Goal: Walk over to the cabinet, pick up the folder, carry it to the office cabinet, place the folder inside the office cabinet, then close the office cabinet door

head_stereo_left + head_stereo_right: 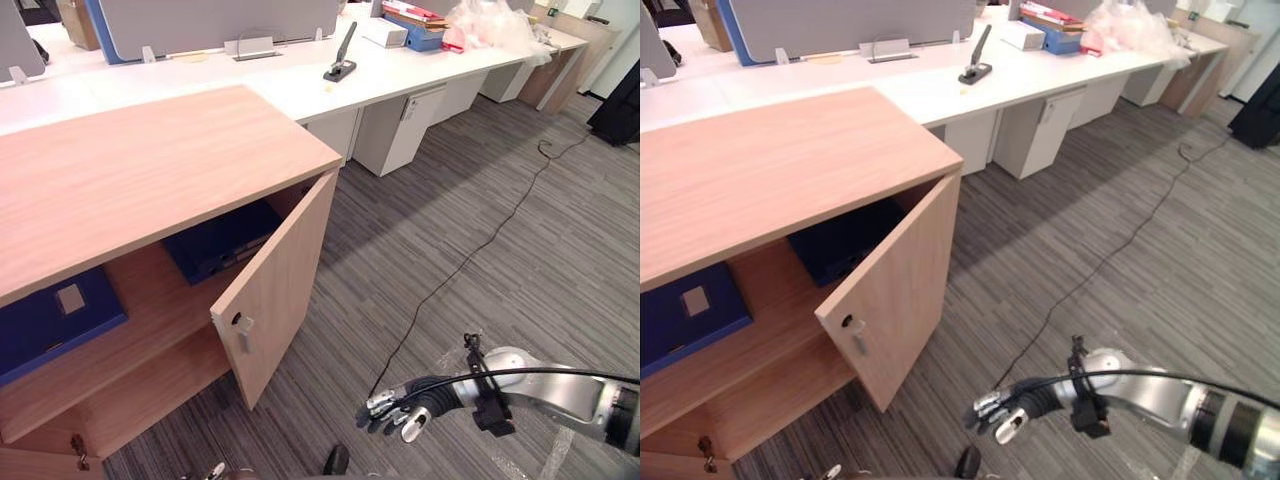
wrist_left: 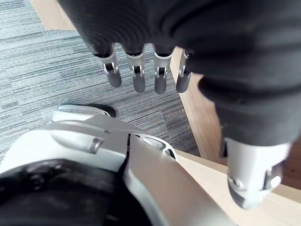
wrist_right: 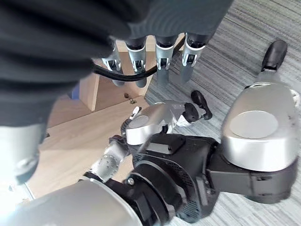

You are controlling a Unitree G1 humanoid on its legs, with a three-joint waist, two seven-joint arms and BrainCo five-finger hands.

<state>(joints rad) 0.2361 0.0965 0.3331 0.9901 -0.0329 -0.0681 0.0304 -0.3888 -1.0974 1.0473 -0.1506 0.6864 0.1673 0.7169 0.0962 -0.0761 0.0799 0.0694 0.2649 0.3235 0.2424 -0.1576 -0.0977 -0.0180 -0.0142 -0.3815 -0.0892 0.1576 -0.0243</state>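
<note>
Pale wood makes up the office cabinet point(image 1: 150, 170), whose right door point(image 1: 280, 280) stands swung well out over the grey carpet point(image 1: 480, 200), its small knob point(image 1: 243, 330) on the face turned toward the robot. The door is open, I judge, because it gives access to the shelf point(image 1: 160, 300), and two blue folders lie flat on that shelf. A dark folder point(image 1: 222, 242) sits deep in the right part, half screened by the door, and a second folder point(image 1: 50, 320) with a pale label lies toward the left. I cannot tell which of the two is the one that was carried. Either way the folder is inside the cabinet and in neither hand, so closing the door looks like the step that remains. The right hand point(image 1: 398, 408) hangs low over the carpet, out past the door's free edge and well apart from both folders. Its fingers point(image 3: 162, 59) are released and grasp nothing. The left hand point(image 2: 136, 70) is down by the cabinet's base with its fingers straight and empty too. A white worktop point(image 1: 300, 80) runs behind the cabinet.
</note>
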